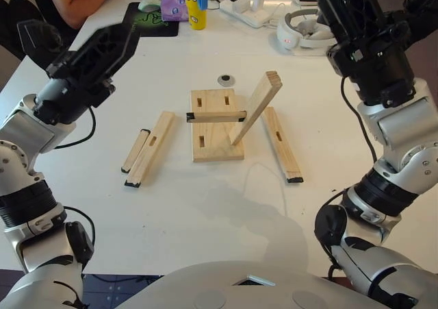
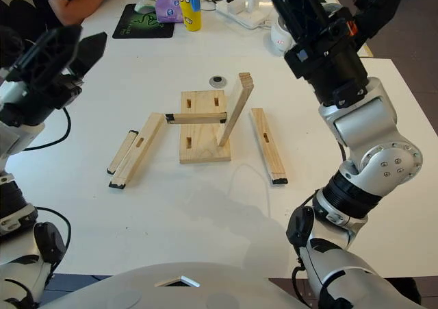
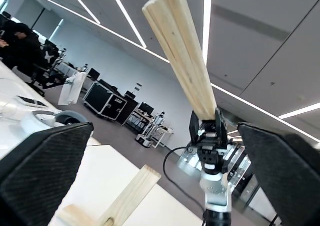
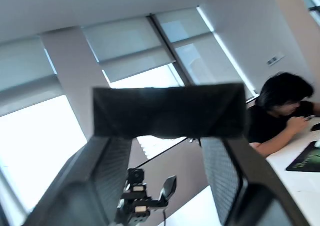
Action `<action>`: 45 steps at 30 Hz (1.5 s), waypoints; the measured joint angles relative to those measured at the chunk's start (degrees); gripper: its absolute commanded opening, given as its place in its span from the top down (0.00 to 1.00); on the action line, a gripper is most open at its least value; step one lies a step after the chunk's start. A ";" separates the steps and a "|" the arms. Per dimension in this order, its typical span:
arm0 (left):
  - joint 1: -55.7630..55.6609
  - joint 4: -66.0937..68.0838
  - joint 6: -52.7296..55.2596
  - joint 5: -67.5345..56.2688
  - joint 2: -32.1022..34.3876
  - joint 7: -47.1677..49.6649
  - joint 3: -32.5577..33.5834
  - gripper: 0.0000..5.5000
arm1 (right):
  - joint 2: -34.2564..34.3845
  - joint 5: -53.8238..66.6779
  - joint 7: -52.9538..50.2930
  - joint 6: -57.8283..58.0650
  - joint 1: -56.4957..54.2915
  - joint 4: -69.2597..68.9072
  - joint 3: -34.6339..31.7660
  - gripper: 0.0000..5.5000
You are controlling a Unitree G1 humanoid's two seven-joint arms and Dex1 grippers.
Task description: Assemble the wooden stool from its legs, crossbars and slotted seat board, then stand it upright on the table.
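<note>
Stool components are spread over the middle of the white bench [image 1: 205,213] and are not yet joined into a standing unit. Flat at the centre lies the slotted seat board [image 1: 209,144], with three slots visible in its upper face. One crossbar [image 1: 213,116] with black end caps is held up above the board, and its right end meets a tilted leg [image 1: 259,103]. This leg has its lower end on the board's near right corner and leans up and away to the right; whether it is seated in a slot cannot be told. A second leg [image 1: 282,143] lies flat on the bench just to the right of the board, slot face up. To the left, apart from the board, a third leg [image 1: 152,146] lies flat. A narrower crossbar [image 1: 135,150] lies close alongside it on the outer side. A small round grey disc [image 1: 225,80] sits just beyond the board's far edge.

Left end effector [image 2: 85,40] hangs above the bench, to the left of the parts. It is spread wide and grips nothing; in the left wrist view its black pads [image 3: 45,171] stand far apart, with a plank held by the right end effector seen between them. Right end effector [image 4: 169,131] is raised high over the far right of the bench and points upward; it is partly open.

A yellow bottle [image 1: 196,4] and a white headset [image 1: 301,29] stand near the far edge of the bench.
</note>
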 measured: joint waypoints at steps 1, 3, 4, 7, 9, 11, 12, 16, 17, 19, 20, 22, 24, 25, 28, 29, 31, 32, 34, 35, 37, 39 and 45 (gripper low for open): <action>-0.56 0.03 -0.11 -1.83 -0.47 1.45 -0.42 0.02 | -0.02 1.30 -0.62 -0.65 0.87 -0.39 0.91 0.62; -1.36 0.13 -0.47 -5.70 -1.51 4.53 -2.07 0.02 | 0.10 4.24 -1.53 -2.85 2.72 -1.09 3.02 0.62; -1.49 0.22 -0.53 -7.51 -2.01 5.86 -3.09 0.02 | 0.17 5.69 -1.73 -3.89 3.72 -1.36 4.03 0.62; -1.67 0.87 -1.43 -11.91 -3.26 9.11 -5.14 0.02 | -0.14 7.93 -1.87 -6.48 5.92 -1.78 6.71 0.62; -2.05 0.88 -2.59 -14.07 -3.64 10.53 -5.93 0.02 | -0.26 9.44 -1.95 -7.78 7.15 -2.60 8.74 0.62; -2.70 0.71 -3.35 -15.05 -3.68 11.34 -6.67 0.02 | -0.22 10.38 -1.99 -8.94 8.20 -3.85 10.63 0.62; -3.24 0.26 -3.86 -15.32 -3.68 11.54 -6.98 0.02 | -0.22 10.67 -1.99 -9.53 9.04 -4.28 11.95 0.62; -3.76 -1.49 -4.41 -15.97 -3.42 11.68 -8.19 0.02 | -0.89 10.62 -1.89 -11.02 10.77 -5.45 14.87 0.62; -3.76 -1.69 -4.58 -16.21 -3.16 11.78 -8.34 0.02 | -1.39 10.53 -1.74 -11.24 10.92 -5.46 15.31 0.62; -3.75 -2.39 -4.86 -16.42 -2.61 11.87 -8.39 0.02 | -2.60 10.15 -1.29 -11.45 11.08 -5.46 16.02 0.62; -3.75 -2.55 -4.94 -16.48 -2.28 11.87 -8.40 0.02 | -3.19 10.02 -1.10 -11.49 11.20 -5.45 16.17 0.62; -3.73 -2.61 -5.32 -16.49 -1.67 11.87 -8.41 0.02 | -4.14 9.97 -0.50 -11.77 11.52 -5.42 16.43 0.62; -3.59 -2.79 -5.43 -16.48 -1.58 11.86 -8.53 0.02 | -5.06 9.50 0.01 -12.04 11.89 -5.32 16.73 0.62; -3.57 -2.86 -5.49 -16.49 -1.51 11.86 -8.63 0.02 | -5.38 9.46 0.15 -12.05 12.11 -5.26 16.89 0.62; -3.57 -2.90 -5.77 -16.48 -1.13 11.89 -8.87 0.02 | -6.39 9.45 1.06 -12.10 12.29 -5.23 17.32 0.62; -3.57 -2.88 -5.91 -16.47 -0.99 11.89 -8.89 0.02 | -6.71 9.44 1.21 -12.12 12.39 -5.22 17.43 0.62; -3.57 -2.46 -5.99 -16.43 -0.53 11.89 -8.91 0.02 | -7.40 9.45 1.58 -12.17 12.76 -5.21 17.59 0.62; -3.57 -2.33 -6.00 -16.39 -0.37 11.89 -8.93 0.02 | -7.60 9.46 1.73 -12.24 12.80 -5.21 17.66 0.62; -3.57 -2.17 -5.99 -16.35 0.20 11.87 -8.93 0.02 | -7.77 9.52 2.04 -12.57 12.92 -5.21 17.84 0.62; -3.54 -2.02 -5.90 -16.31 0.61 11.75 -8.96 0.02 | -7.84 9.52 2.08 -12.75 12.94 -5.21 18.05 0.62; -3.43 -1.62 -5.60 -16.06 0.90 11.27 -8.96 0.02 | -7.94 9.53 2.22 -13.04 12.95 -5.22 18.16 0.62; -3.25 -1.22 -5.22 -15.58 1.08 10.85 -9.00 0.07 | -8.04 9.56 2.37 -13.34 12.95 -5.22 18.19 0.62; -2.92 -0.97 -4.70 -15.12 1.52 9.73 -9.14 0.24 | -8.23 9.59 2.54 -14.41 12.95 -5.22 18.23 0.62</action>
